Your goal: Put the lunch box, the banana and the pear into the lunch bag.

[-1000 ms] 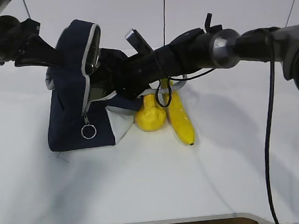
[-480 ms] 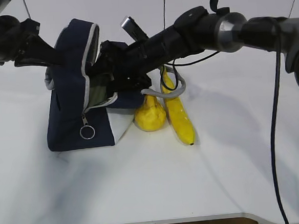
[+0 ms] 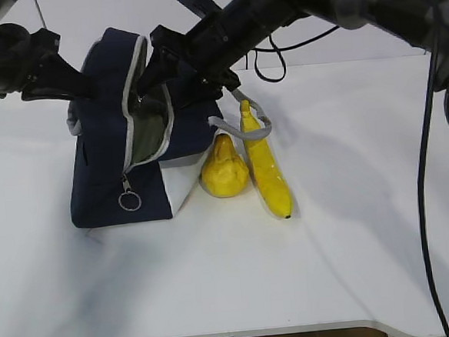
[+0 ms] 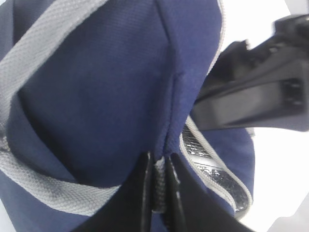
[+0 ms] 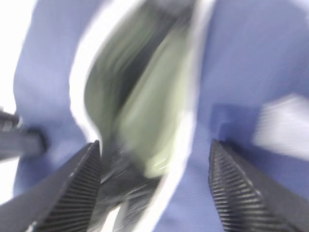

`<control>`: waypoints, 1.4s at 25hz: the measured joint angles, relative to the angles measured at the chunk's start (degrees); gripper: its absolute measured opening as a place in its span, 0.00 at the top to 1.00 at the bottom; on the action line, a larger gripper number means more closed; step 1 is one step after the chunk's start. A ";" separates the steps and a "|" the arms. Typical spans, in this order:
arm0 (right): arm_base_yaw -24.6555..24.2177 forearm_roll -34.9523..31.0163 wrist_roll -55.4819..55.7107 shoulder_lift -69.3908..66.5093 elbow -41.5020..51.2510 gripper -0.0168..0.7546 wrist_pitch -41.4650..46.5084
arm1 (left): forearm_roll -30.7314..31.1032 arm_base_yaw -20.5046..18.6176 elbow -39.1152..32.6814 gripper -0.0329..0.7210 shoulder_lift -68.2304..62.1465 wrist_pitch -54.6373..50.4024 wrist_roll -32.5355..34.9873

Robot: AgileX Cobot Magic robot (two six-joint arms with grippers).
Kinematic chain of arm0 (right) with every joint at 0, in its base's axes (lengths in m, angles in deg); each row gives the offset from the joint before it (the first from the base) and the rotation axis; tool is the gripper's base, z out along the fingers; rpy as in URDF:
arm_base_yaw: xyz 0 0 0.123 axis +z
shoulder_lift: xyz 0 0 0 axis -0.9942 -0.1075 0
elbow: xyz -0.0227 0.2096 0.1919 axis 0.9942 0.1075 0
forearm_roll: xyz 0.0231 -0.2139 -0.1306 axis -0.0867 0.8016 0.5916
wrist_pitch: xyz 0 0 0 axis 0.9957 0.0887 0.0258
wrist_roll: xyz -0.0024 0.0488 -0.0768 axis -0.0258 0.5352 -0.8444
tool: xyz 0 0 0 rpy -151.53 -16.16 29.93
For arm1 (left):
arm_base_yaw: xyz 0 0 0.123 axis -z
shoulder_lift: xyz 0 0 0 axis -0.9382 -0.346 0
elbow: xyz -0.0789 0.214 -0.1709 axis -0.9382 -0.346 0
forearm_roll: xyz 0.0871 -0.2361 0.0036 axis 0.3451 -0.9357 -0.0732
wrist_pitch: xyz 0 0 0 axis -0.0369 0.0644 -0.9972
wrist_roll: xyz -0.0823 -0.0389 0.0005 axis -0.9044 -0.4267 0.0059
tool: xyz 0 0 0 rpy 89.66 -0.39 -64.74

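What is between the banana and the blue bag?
The pear sits there, between the banana and the lunch bag, in the exterior view.

Pear (image 3: 224,171) beside banana (image 3: 266,168), bag (image 3: 117,172) unzipped

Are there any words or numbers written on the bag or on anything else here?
None that can be read.
Lunch bag: plain navy fabric, no print or label shows in any view.
Banana and pear: no stickers in sight.
Right wrist view: too blurred to tell if anything is written inside the bag.
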 joint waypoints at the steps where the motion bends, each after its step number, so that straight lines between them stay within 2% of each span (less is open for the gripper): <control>1: 0.00 1.41 0.76 0.00 -1.55 0.26 1.26 | 0.12 0.00 0.00 0.93 0.00 0.00 0.00; 8: 0.00 13.52 8.37 0.00 -12.27 0.26 4.24 | 0.82 -0.13 0.00 0.93 0.00 0.00 0.00; 13: -0.08 16.00 11.36 0.00 -15.69 0.26 4.85 | 1.17 -0.13 0.00 0.93 0.00 0.00 0.00; 20: -0.08 16.96 11.73 0.60 -15.89 0.26 5.05 | 1.47 -0.13 0.00 0.93 0.00 0.00 0.00; 27: -0.08 27.14 11.73 4.33 -15.66 0.26 5.29 | 0.23 -0.20 0.00 0.93 0.00 -0.67 0.00; 31: -0.08 35.14 11.73 6.01 -12.57 0.26 5.29 | -0.80 -0.20 0.00 0.93 0.00 -0.39 0.00; 35: -0.22 38.93 11.73 7.09 -8.20 0.30 5.29 | -1.15 -0.20 0.00 0.93 0.00 -0.31 0.00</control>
